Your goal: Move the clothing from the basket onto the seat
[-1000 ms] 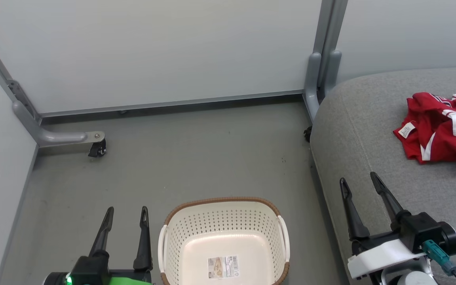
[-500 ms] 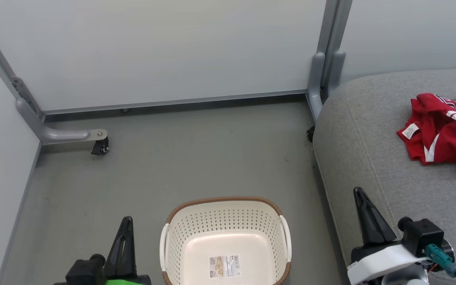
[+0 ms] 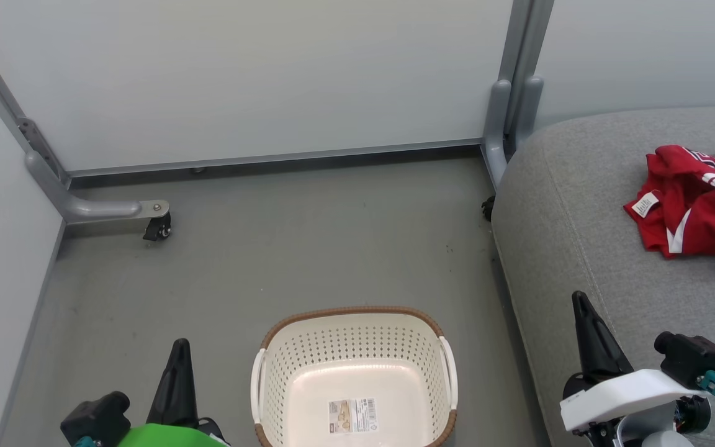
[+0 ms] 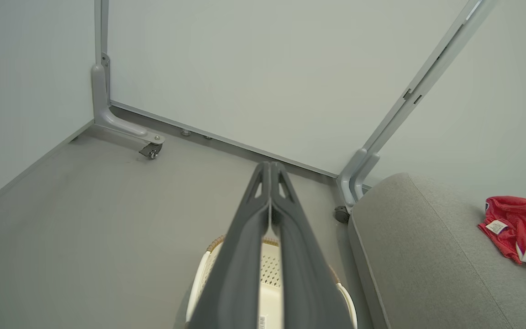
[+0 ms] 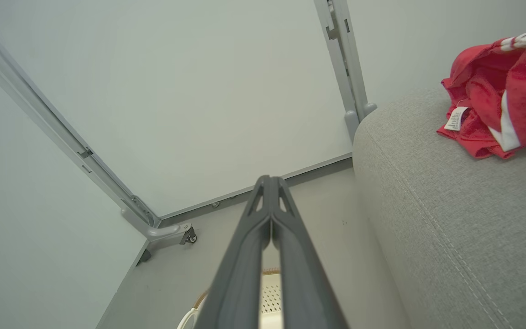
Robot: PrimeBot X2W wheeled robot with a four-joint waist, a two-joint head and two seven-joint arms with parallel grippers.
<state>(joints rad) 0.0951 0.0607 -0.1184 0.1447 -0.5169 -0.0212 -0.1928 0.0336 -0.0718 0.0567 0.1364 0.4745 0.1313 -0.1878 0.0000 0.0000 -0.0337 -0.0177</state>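
Red, white-panelled clothing [image 3: 699, 208] lies crumpled on the seat [image 3: 581, 248]; left hand [image 3: 180, 343] and right hand [image 3: 578, 297] closed, empty.

the red jersey [image 3: 699, 202] with white panels and a small white label lies crumpled on the light-grey seat [image 3: 581, 248]. the cream perforated basket [image 3: 283, 372], brown-rimmed, stands upright on the floor beside the seat, a barcode sticker on its bottom.
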